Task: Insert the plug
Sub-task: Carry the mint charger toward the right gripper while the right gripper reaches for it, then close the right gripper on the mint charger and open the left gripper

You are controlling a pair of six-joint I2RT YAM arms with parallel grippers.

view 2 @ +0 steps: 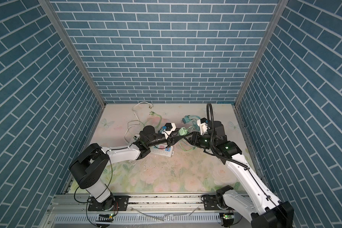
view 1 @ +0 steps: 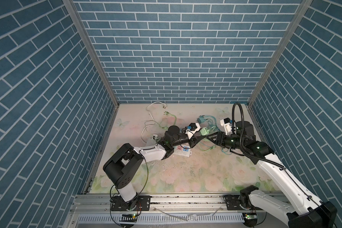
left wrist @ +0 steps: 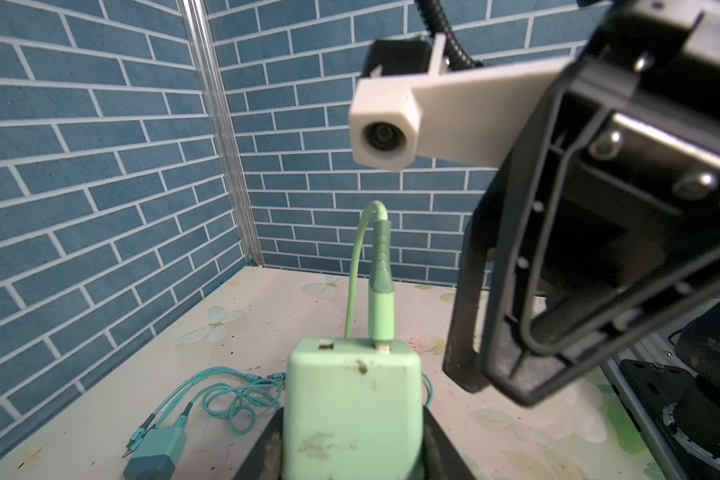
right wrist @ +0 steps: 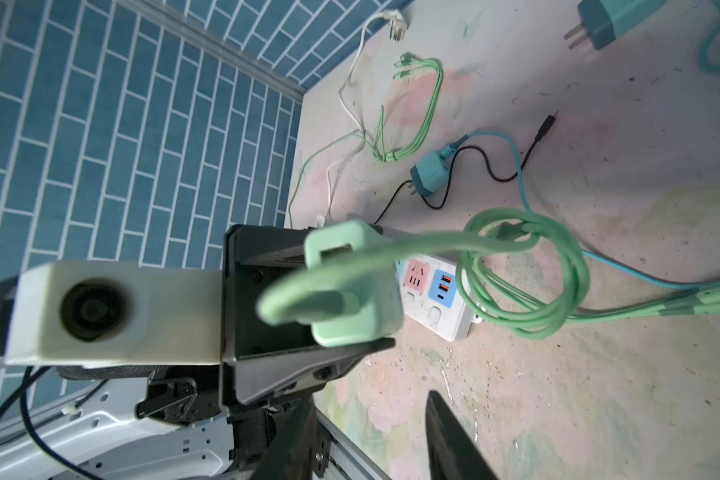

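Note:
My left gripper (left wrist: 352,419) is shut on a light green charger plug (left wrist: 352,399), held above the table; it shows in both top views (view 1: 204,131) (view 2: 182,131) and in the right wrist view (right wrist: 354,286). A green cable (left wrist: 377,291) sits in one of its two USB ports and hangs in a coil (right wrist: 524,270). The white power strip (view 1: 183,151) (right wrist: 437,299), with pink and blue socket panels, lies on the table below the plug. My right gripper (right wrist: 368,401) (view 1: 206,138) stands open just right of the plug, nothing between its fingers.
A teal charger (view 1: 201,119) (left wrist: 154,453) with a tangled teal cable lies behind the plug. A second teal charger (right wrist: 429,172) with a black lead lies near the strip. A white cord (view 1: 152,114) and green multi-head leads (view 1: 168,118) trail at the back left. Brick-pattern walls enclose the table.

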